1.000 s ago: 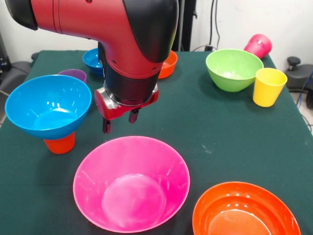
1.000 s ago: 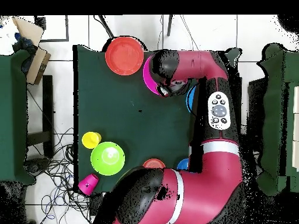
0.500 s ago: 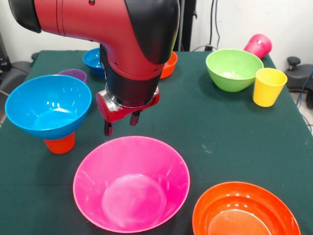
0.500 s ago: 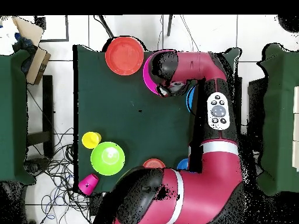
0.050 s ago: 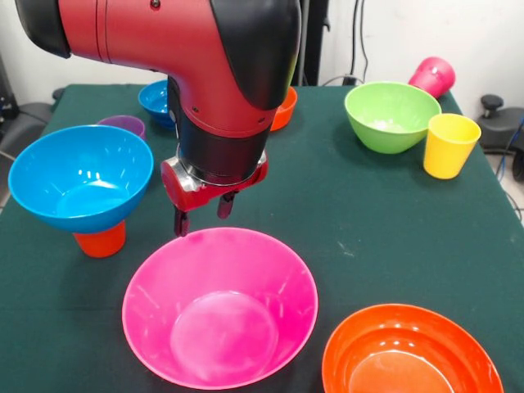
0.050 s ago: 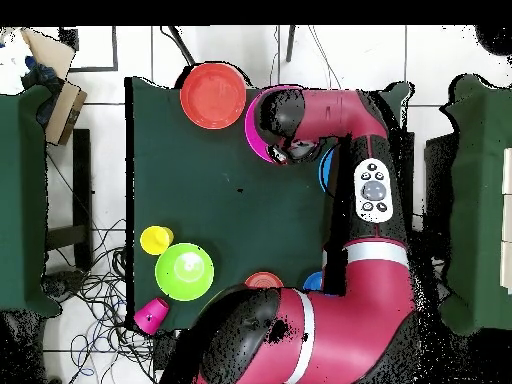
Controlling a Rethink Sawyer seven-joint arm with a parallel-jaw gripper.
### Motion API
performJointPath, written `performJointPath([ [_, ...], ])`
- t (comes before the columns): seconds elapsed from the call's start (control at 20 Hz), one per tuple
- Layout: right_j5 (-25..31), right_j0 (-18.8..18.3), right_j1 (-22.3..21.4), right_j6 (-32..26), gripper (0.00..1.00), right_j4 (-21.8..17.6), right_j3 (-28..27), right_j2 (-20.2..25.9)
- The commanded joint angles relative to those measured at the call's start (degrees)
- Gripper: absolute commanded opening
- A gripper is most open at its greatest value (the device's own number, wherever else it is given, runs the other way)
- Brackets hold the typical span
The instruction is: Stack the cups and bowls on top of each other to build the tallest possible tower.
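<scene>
Right now the tool (image 5: 201, 214) hangs just above the far rim of the big pink bowl (image 5: 219, 307), its two short fingers apart with nothing between them. That spot suits a pinch on the rim, one finger inside the wall and one outside, which is probably the only way such a small tool could lift so wide a bowl. No contact with the rim can be made out yet.

One small stack exists already: the medium blue bowl (image 5: 80, 176) sits on an upright orange cup (image 5: 100, 240) at one side of the counter (image 5: 344, 213). A narrow cup under a wide bowl looks tippy, so anything set on it would need to land centred.

Everything else stands loose. The large orange bowl (image 5: 412, 352) lies beside the pink one at the near edge. The green bowl (image 5: 391, 115) and the yellow cup (image 5: 449, 145) stand close together, with the magenta cup (image 5: 434, 76) lying on its side at the corner behind them. The purple cup (image 5: 123, 125), the small blue bowl (image 5: 155, 100) and the small orange bowl (image 5: 282, 109) sit behind the arm, partly hidden.

From overhead the arm covers most of the pink bowl (image 6: 252, 130) and the blue one.

Most of the tower remains to be built.
</scene>
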Motion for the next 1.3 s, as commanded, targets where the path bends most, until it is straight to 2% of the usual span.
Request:
performJointPath([
  [0.05, -3.0, 1.6, 1.7, -7.8, 1.00, -4.8, 5.1, 1.4],
  [1.3, -8.7, 3.7, 3.2, -6.8, 1.00, -6.4, 7.3, 0.9],
])
